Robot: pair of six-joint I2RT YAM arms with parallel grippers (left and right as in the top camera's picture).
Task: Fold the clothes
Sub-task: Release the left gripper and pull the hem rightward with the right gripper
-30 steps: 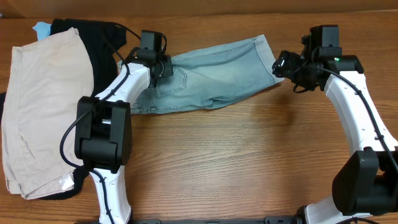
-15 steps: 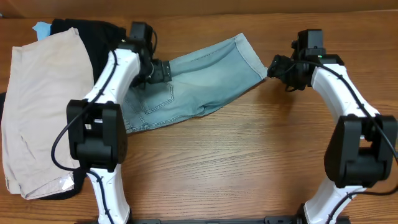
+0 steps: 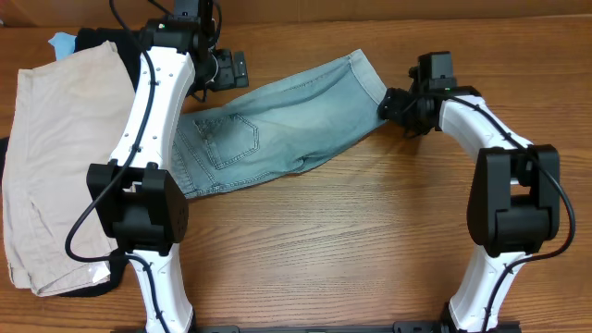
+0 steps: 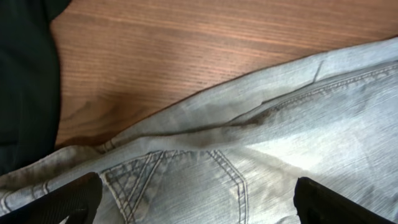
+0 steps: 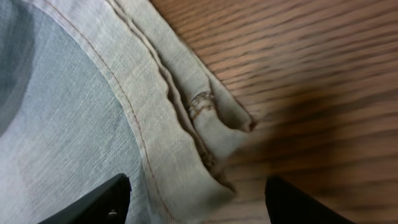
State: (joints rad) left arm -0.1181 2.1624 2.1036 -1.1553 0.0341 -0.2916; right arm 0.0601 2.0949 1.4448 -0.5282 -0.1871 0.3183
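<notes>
Denim shorts point(image 3: 277, 120) limp but weighty; I'd pinch the thick leg hem point(image 5: 193, 118). Both apart, empty: left jaws, right jaws.

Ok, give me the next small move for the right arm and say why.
Probably close the right gripper on the hem corner of the shorts. Its fingers stand open either side of the hemmed edge, and the shorts lie stretched out on the table, so a grip on that end likely comes before folding it over.
</notes>
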